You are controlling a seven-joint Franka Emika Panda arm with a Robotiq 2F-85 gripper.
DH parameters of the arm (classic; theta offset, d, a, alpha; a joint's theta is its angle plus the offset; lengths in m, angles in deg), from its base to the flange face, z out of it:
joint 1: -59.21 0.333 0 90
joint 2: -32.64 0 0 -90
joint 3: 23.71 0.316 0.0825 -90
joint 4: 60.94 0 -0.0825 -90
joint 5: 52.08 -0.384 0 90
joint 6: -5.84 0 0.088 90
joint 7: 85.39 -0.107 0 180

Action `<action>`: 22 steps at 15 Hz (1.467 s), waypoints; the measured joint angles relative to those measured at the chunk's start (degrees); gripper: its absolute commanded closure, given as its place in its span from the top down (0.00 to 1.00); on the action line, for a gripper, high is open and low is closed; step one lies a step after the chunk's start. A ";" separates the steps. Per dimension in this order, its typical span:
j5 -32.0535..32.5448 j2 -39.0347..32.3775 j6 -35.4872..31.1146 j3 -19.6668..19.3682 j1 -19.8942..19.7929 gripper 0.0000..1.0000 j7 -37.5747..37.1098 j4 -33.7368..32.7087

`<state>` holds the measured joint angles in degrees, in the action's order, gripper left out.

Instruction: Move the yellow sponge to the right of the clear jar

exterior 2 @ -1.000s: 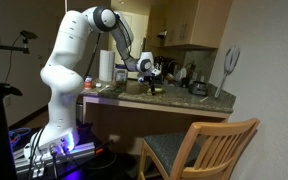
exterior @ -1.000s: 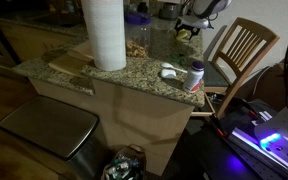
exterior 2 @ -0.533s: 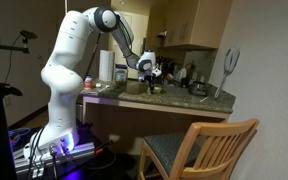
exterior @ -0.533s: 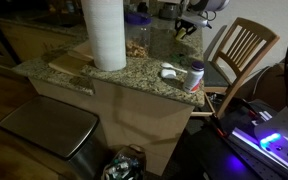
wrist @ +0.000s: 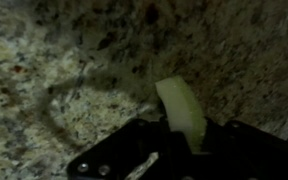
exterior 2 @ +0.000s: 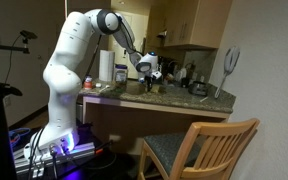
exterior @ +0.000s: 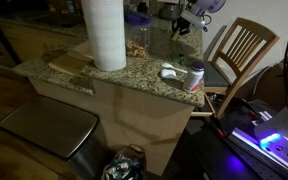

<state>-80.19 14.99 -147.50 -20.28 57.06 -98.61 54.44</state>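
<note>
Holding yellow sponge [wrist: 176,100] above counter [wrist: 64,60] | gripper [wrist: 189,138] clenched on its narrow edge | sponge looks light, soft, easily squashed

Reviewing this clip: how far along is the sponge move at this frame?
Done: the grasp. The yellow sponge is pinched in the gripper, with the granite counter below it in the wrist view. Next: the carry, with the gripper still low over the counter's far side, apart from the clear jar. Left: setting the sponge down to the right of the jar and letting go.
</note>
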 measured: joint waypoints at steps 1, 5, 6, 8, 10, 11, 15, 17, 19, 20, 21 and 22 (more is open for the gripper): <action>-3.68 -0.19 1.10 1.61 -1.32 0.03 4.45 -0.38; -14.76 -1.00 9.12 4.77 -4.50 0.03 19.00 -2.42; -16.43 -1.02 12.04 4.78 -4.84 0.03 21.56 -2.81; -17.82 -0.31 19.20 4.93 -5.83 0.03 24.94 -3.17; -17.65 4.28 29.54 5.96 -7.88 0.03 25.44 -2.22; -17.57 7.21 34.91 6.51 -8.97 0.03 25.49 -1.46; -17.33 15.85 55.61 5.85 -10.83 0.03 26.04 -0.99; -15.01 17.92 65.39 3.12 -9.78 0.03 26.09 -1.89; -11.08 18.95 71.58 0.47 -8.75 0.03 26.08 -3.37; -9.03 19.17 73.03 -0.73 -8.08 0.03 26.07 -4.07; -7.27 19.25 73.90 -1.67 -7.50 0.03 26.07 -4.69; -5.82 19.27 74.38 -2.39 -6.97 0.03 26.07 -5.23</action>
<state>-86.02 34.26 -73.12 -22.68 50.09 -72.54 49.21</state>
